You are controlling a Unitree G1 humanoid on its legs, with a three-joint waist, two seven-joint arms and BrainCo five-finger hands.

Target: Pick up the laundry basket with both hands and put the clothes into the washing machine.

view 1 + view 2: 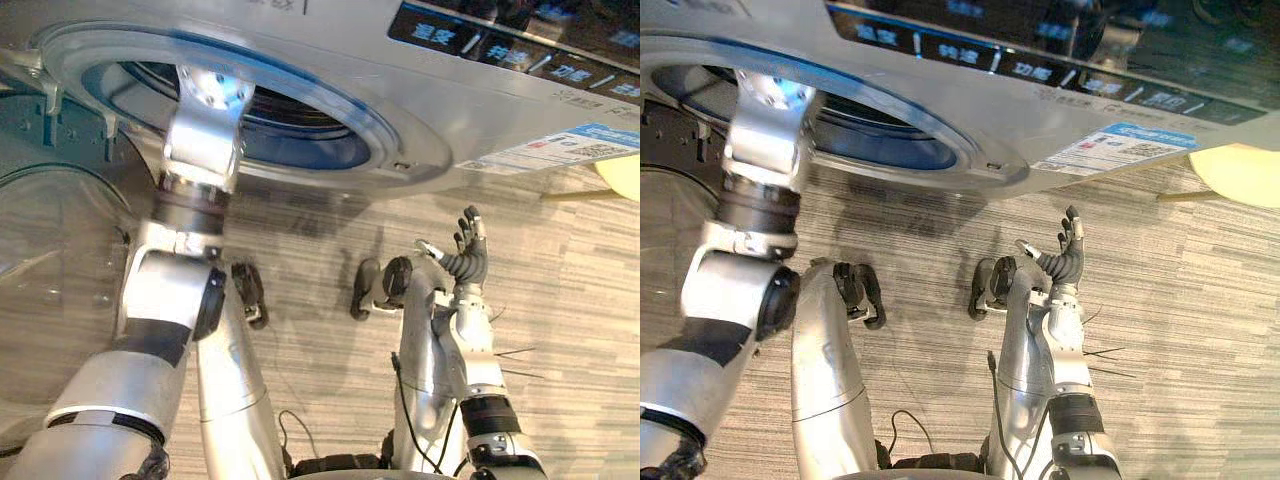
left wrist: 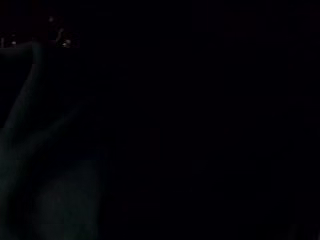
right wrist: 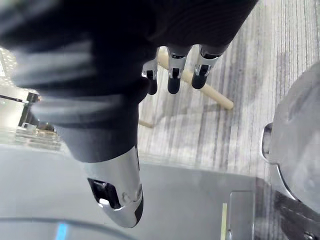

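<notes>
Washing machine [image 1: 420, 90] front faces the robot, drum opening [image 1: 300, 125] round, door [image 1: 60, 250] swung out left. Left arm [image 1: 205, 130] reaches into the drum; left hand hidden inside, can't tell its state. Right hand [image 1: 468, 262] empty, fingers apart and straight, over open floor [image 1: 570, 300].

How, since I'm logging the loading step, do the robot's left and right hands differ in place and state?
Place: the left arm reaches into the washing machine's drum opening, its hand hidden inside; the right hand hangs outside, above the floor. State: the right hand is open, fingers straight, holding nothing; the left hand's state cannot be told. Shared: both are on silver-grey arms.
</notes>
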